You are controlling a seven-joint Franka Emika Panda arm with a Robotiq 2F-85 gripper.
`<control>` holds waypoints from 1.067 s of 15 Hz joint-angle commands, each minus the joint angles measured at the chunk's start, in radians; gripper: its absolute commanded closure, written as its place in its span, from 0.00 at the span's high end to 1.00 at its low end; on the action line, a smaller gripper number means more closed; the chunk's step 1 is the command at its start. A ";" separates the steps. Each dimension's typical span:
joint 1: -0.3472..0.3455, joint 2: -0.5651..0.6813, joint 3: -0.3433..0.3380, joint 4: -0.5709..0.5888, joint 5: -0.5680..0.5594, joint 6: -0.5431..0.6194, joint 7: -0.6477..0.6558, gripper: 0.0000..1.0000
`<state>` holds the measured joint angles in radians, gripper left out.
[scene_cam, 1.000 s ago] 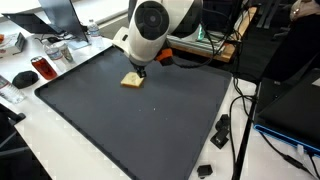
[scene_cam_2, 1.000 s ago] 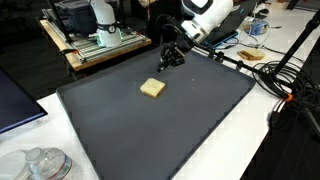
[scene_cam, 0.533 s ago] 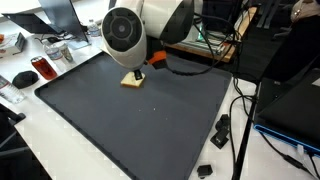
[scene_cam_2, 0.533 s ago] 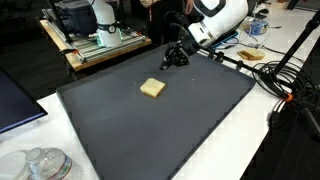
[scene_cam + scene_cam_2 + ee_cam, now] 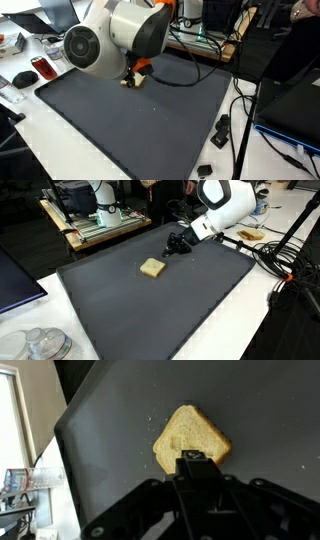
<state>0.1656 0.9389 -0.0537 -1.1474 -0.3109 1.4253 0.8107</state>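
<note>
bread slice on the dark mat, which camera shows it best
The wrist view: the bread slice sits close and large. An exterior view shows it whole but small; in an exterior view the arm hides most of it.

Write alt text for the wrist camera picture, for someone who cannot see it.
A tan, bread-like square lies on a dark grey mat. The robot's black gripper, jaws shut, enters from the bottom edge and points at it; whether it touches is unclear.
</note>
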 commanded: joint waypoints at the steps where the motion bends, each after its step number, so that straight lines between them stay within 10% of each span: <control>1: -0.048 0.082 0.002 0.148 0.064 -0.055 -0.190 0.05; 16: -0.273 0.142 0.056 0.262 0.260 -0.130 -0.927 0.05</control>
<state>-0.0592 1.0452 -0.0293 -0.9587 -0.1060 1.3568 -0.0073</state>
